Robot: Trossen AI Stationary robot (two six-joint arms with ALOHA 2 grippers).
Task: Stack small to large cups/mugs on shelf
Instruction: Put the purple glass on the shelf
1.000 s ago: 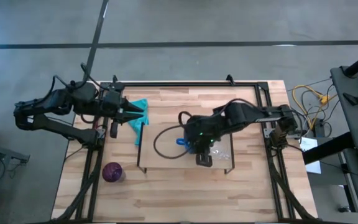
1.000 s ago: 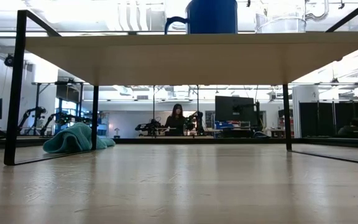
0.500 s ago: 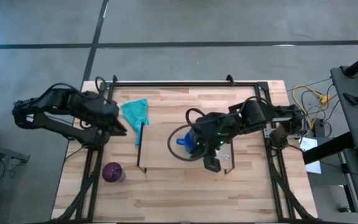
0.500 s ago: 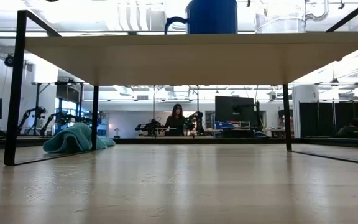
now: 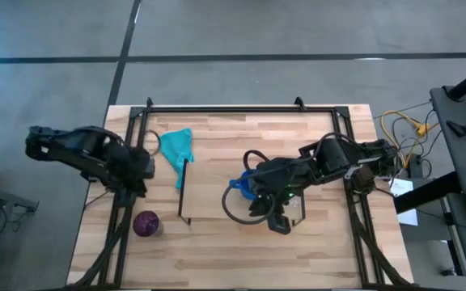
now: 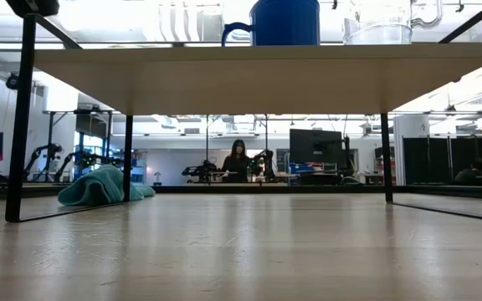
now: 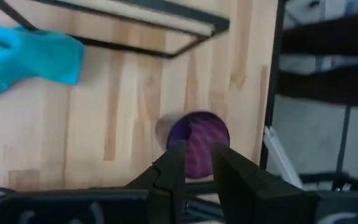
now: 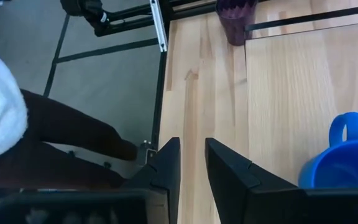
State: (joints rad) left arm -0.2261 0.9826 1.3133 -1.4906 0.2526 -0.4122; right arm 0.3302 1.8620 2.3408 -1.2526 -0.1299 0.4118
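The purple cup [image 5: 146, 224] stands on the tabletop near its left near corner, off the shelf [image 5: 209, 202]. It also shows in the left wrist view [image 7: 197, 140] and the right wrist view [image 8: 235, 18]. The blue mug [image 5: 241, 186] and the clear glass cup [image 5: 294, 206] stand on the shelf board, mug to the left [image 6: 283, 21], glass to the right [image 6: 379, 25]. My left gripper [image 5: 139, 186] hovers just far of the purple cup, its fingers [image 7: 174, 168] a narrow gap apart and empty. My right gripper [image 5: 276, 221] is over the shelf's near edge, narrowly open and empty.
A teal cloth [image 5: 176, 145] lies on the table by the shelf's far left end. The shelf's black wire legs [image 6: 19, 125] stand at both ends. Black frame rails run along the table's edges [image 8: 160, 37]. A person [image 8: 55, 143] stands beyond the near edge.
My left gripper has drawn back from the teal cloth toward the table's left edge, then moved toward the near edge and the purple cup. My right gripper has moved toward the near edge, to the shelf's near edge. The mug and the glass cup have stayed put.
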